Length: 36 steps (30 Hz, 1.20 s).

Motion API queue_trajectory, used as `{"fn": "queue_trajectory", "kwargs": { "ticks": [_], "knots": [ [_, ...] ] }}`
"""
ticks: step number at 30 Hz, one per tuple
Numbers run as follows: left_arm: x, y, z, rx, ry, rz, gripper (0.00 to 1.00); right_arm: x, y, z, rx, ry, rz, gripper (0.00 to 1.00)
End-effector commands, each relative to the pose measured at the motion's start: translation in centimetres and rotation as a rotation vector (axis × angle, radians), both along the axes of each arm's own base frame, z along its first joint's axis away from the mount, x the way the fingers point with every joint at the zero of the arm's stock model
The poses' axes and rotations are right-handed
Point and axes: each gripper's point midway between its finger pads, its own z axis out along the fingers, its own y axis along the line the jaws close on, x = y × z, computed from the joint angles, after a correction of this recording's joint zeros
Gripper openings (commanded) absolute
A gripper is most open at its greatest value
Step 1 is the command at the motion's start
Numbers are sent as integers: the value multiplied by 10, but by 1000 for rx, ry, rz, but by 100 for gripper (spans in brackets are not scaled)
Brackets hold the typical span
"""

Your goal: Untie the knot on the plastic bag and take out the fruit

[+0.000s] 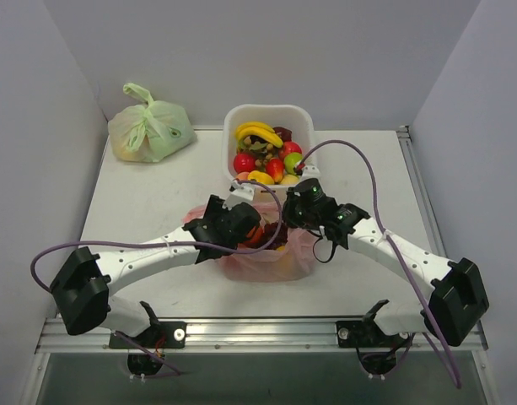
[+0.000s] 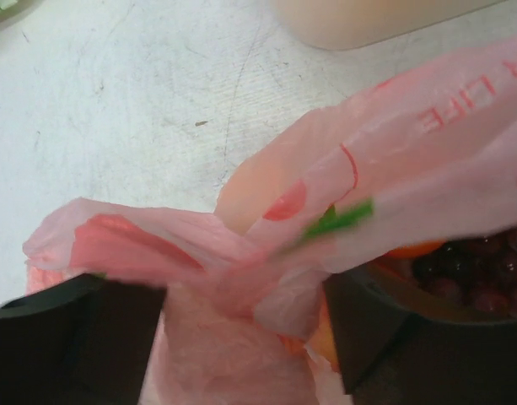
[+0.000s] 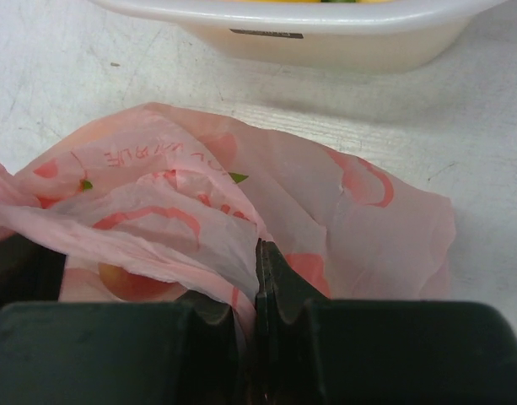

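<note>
Pinching a fold of the pink plastic bag [image 3: 342,211], the right fingers [image 3: 271,270] are pressed together on the thin film, on the side near the white basket [image 1: 241,118]. The bag sits in the middle of the table [image 1: 140,194], between both arms, which reach in and bend down over it. The left fingers [image 2: 81,337] are wide apart, and a bunched strip of film lies across the gap, side to side. Dark grapes [image 2: 477,266] show inside the bag, just right of that gap, so the right arm is nearer them. I cannot pick out a knot.
</note>
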Motion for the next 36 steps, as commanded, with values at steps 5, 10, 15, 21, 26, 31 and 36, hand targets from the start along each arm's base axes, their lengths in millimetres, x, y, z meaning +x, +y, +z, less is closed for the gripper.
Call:
{"fn": "queue_trajectory", "kwargs": {
  "ticks": [5,10,15,21,26,31,36],
  "knots": [
    [39,40,40,-144,-73,93,28,7,-43,-13,-64,-48,-97,0],
    [56,93,84,-240,-125,147,0,33,-94,-18,-69,-43,-245,3],
    [62,104,78,-318,-104,100,0,53,-108,-12,-74,-45,-296,8],
    [41,91,25,-424,78,72,0,49,-88,9,-36,-49,-178,44],
    [36,86,24,-461,88,61,0,22,-59,62,-52,-143,-7,73],
    [35,88,32,-474,72,70,0,5,-42,137,-97,-298,85,79],
    [33,91,34,-477,65,90,0,-10,-20,176,-129,-400,167,79]
  ]
}}
